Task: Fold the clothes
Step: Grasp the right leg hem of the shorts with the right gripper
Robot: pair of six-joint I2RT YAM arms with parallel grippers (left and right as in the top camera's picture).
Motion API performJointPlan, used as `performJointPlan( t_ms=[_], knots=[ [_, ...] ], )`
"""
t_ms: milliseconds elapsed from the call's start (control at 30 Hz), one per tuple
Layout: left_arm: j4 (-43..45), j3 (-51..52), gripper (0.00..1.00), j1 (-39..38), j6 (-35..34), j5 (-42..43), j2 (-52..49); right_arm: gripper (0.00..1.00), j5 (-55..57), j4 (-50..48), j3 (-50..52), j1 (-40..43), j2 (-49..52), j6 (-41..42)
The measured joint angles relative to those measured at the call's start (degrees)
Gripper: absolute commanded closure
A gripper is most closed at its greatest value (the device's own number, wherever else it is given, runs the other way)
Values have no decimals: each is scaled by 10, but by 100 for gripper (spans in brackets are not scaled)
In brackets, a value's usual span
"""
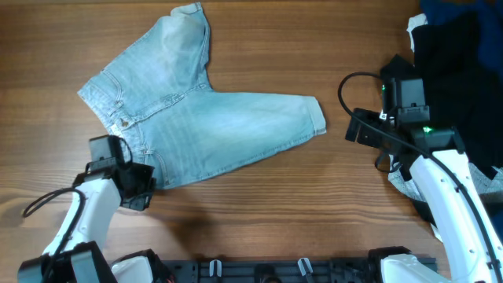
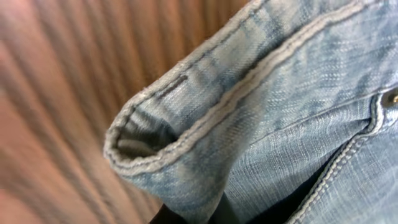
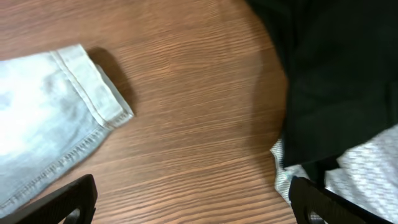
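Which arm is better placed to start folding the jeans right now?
Likely left. The left gripper sits at the waistband of the jeans; the right gripper hangs open over bare table, apart from the leg hem.

Jeans (image 1: pixel 206 124): pale, faded lt-blue denim, spread flat on desk (image 1: pixel 259 212), left of centre. Waistband at left w/ belt loops & rivet. Legs splay in a V: one runs toward far edge, other out to right, hem stitched. Near waistband corner curls over, seams showing.
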State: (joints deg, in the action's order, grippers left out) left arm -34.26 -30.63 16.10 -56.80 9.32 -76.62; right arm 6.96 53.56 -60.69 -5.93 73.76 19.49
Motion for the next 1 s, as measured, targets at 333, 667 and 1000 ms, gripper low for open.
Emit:
performJointPlan(
  t_ms=[333,667,1000],
  knots=[
    [-29,3,96,105,46,-39,20,13,-186,-51,47,-1,102,-16],
    [-35,3,95,106,87,-41,20,11,-301,-146,86,-67,226,-34],
    [-38,3,94,106,92,-42,20,19,-304,-224,87,-88,246,10]
  ],
)
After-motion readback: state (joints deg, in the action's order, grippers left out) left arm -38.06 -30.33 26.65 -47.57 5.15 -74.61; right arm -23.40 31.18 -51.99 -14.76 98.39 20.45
